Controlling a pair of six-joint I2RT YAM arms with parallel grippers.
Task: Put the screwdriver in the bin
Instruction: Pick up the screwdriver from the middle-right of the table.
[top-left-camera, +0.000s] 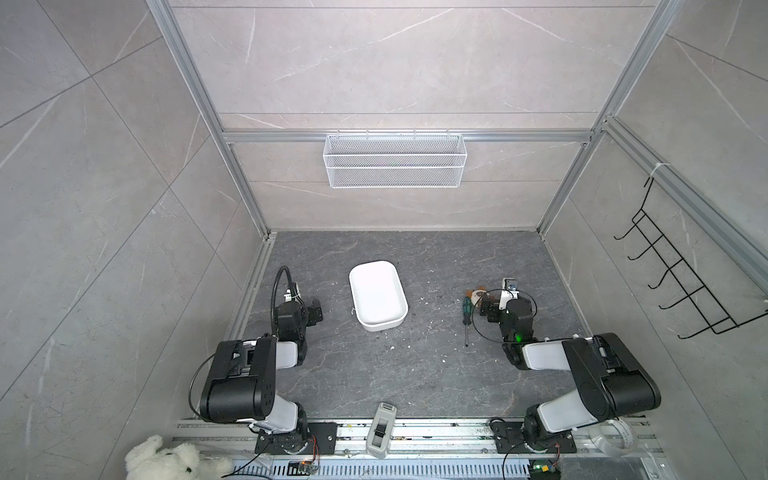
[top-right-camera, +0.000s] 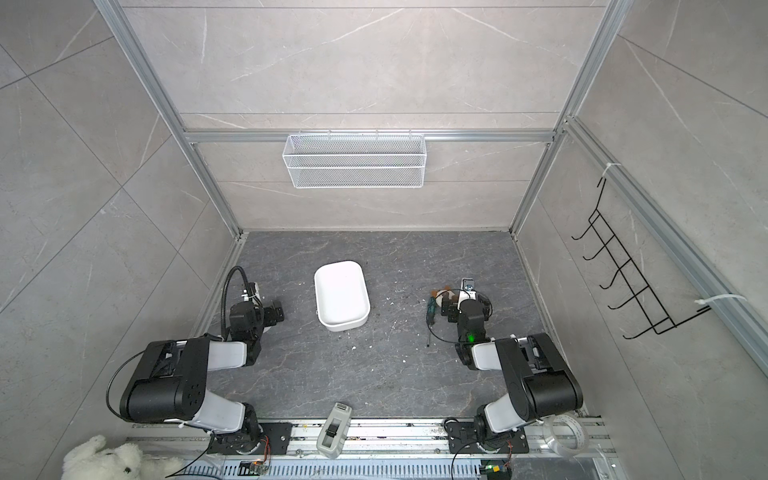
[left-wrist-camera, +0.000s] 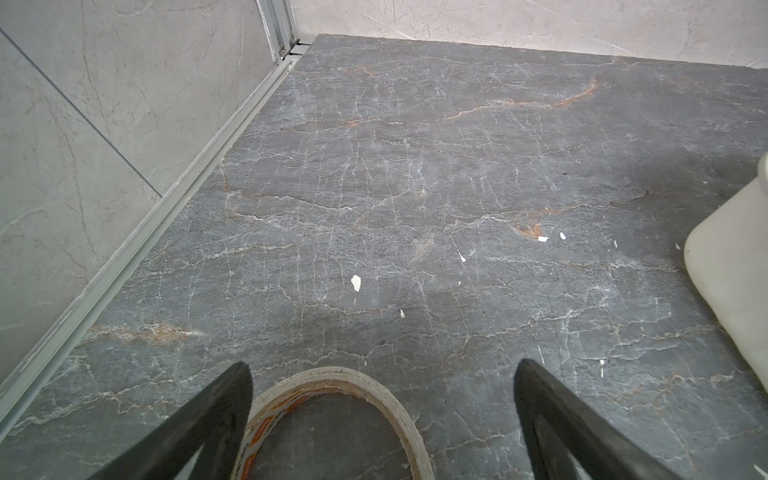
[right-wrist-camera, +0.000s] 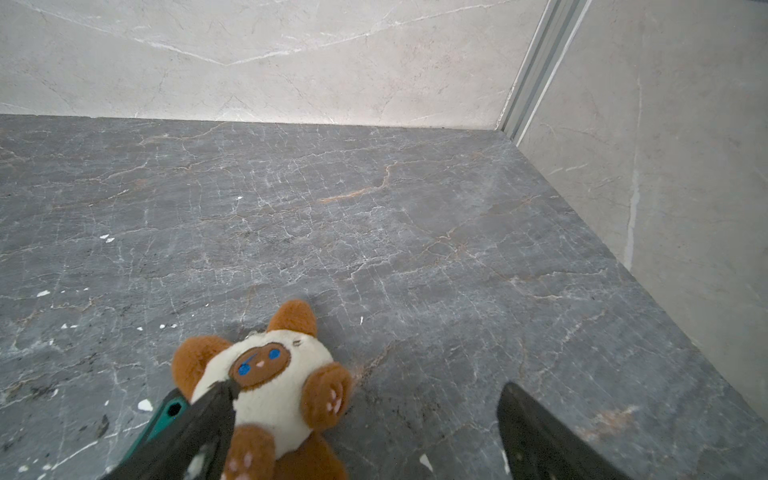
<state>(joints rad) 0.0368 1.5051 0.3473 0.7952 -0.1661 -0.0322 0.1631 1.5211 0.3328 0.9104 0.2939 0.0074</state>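
On the dark veined surface (top-left-camera: 374, 374) you have one screwdriver (top-left-camera: 466, 318). It lies flat just beside your right claw (right-wrist-camera: 368, 388), well apart from the one white bin (top-left-camera: 380, 326) nearer the middle. Both of your two claws are released: the right stands over one brown plush toy (right-wrist-camera: 270, 374), and your left claw (left-wrist-camera: 383, 366) stands over one tape roll (left-wrist-camera: 328, 374). Pale tiled walls carry one wire basket (top-left-camera: 395, 162) and one black hook rack (top-left-camera: 681, 282).

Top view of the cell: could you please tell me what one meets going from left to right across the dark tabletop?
left arm → bin → screwdriver → right arm
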